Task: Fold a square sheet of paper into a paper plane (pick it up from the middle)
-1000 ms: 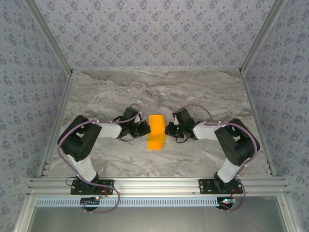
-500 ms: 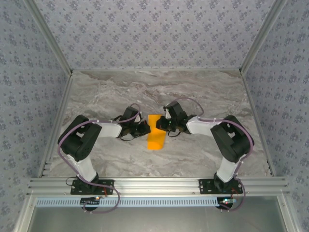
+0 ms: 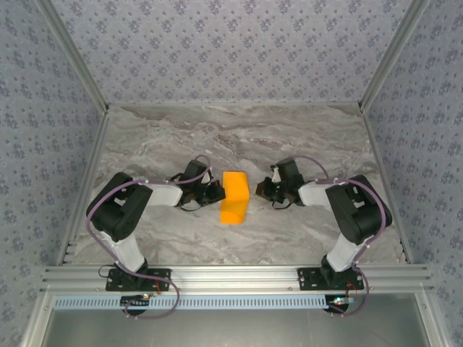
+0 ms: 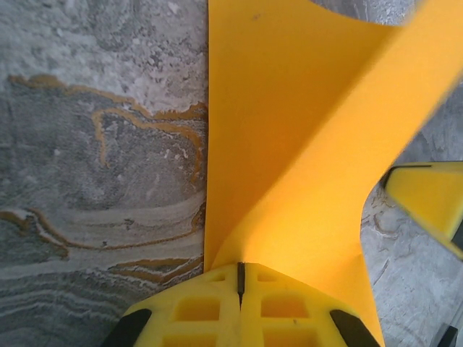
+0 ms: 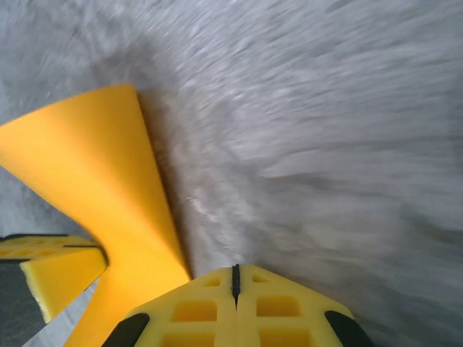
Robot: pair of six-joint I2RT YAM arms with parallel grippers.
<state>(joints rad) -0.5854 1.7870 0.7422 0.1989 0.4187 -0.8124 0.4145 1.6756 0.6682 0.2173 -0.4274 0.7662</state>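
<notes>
The square sheet of paper (image 3: pixel 234 196) lies folded into a narrow orange strip at mid-table. In the left wrist view the paper (image 4: pixel 289 123) has one layer flat on the marble and a flap curling up to the right. My left gripper (image 3: pixel 215 193) is shut, its tips (image 4: pixel 241 264) resting on the paper where the flap bends up; no paper shows in the slit between the jaws. My right gripper (image 3: pixel 265 191) is shut on nothing, a little right of the sheet. In the right wrist view its tips (image 5: pixel 235 268) are beside the paper (image 5: pixel 108 181), which curls up on the left.
The marble tabletop (image 3: pixel 304 137) lies open behind and to both sides of the sheet. Metal frame rails (image 3: pixel 231 275) run along the near edge and patterned walls close in the other sides. A finger of the left gripper (image 5: pixel 51 267) shows beyond the paper.
The right gripper swept left over the sheet's upper part half a second ago, then drew back right, off the paper. The left arm and the paper stayed put.
</notes>
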